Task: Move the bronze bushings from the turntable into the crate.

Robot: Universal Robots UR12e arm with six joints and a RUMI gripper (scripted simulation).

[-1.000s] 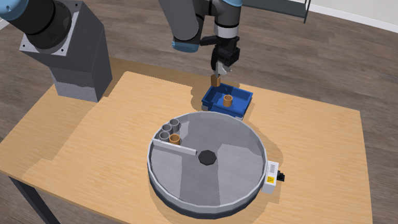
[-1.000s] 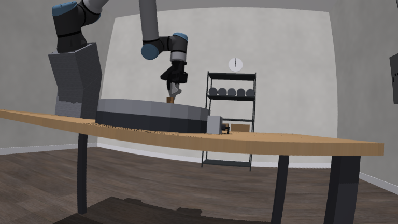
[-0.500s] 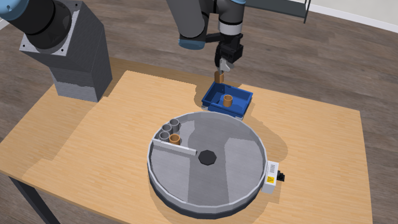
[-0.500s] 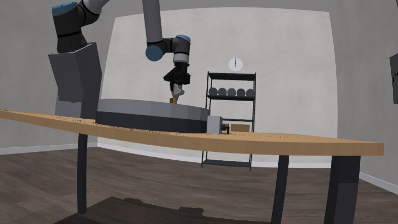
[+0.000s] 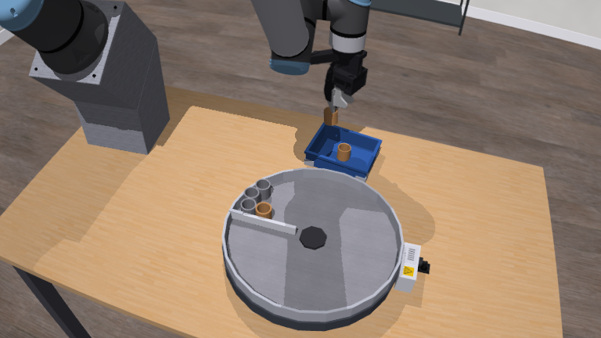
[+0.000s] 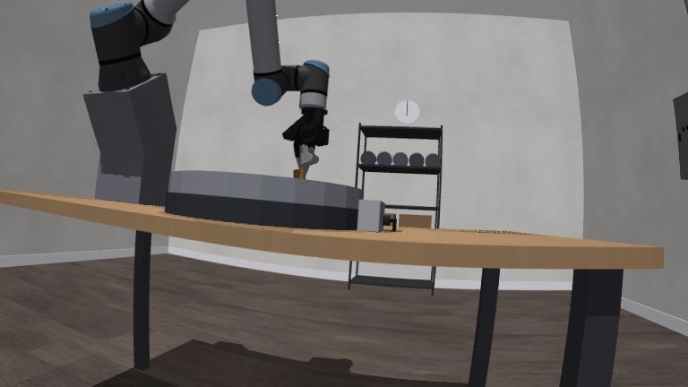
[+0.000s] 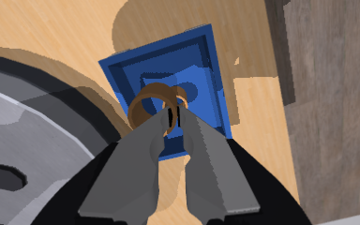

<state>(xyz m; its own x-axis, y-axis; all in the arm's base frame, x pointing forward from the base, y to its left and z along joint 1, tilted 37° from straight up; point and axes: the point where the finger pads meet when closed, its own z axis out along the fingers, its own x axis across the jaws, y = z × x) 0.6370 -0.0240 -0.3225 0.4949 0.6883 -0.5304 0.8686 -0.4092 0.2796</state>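
Observation:
My gripper (image 5: 335, 105) is shut on the wall of a bronze bushing (image 5: 330, 116) and holds it above the back left part of the blue crate (image 5: 336, 147). In the wrist view the held bushing (image 7: 151, 109) hangs at the fingertips over the crate. A second bronze bushing (image 5: 343, 151) stands upright inside the crate. On the grey turntable (image 5: 313, 243) one bronze bushing (image 5: 263, 209) stands beside three steel bushings (image 5: 255, 193), behind a grey bar at the left rim. In the low side view the held bushing (image 6: 299, 173) shows just above the turntable rim.
The arm's grey pedestal (image 5: 106, 81) stands at the table's back left. A white control box (image 5: 408, 268) is fixed to the turntable's right side. A black hub (image 5: 312, 236) sits at the turntable's centre. A metal shelf (image 6: 398, 205) stands behind the table.

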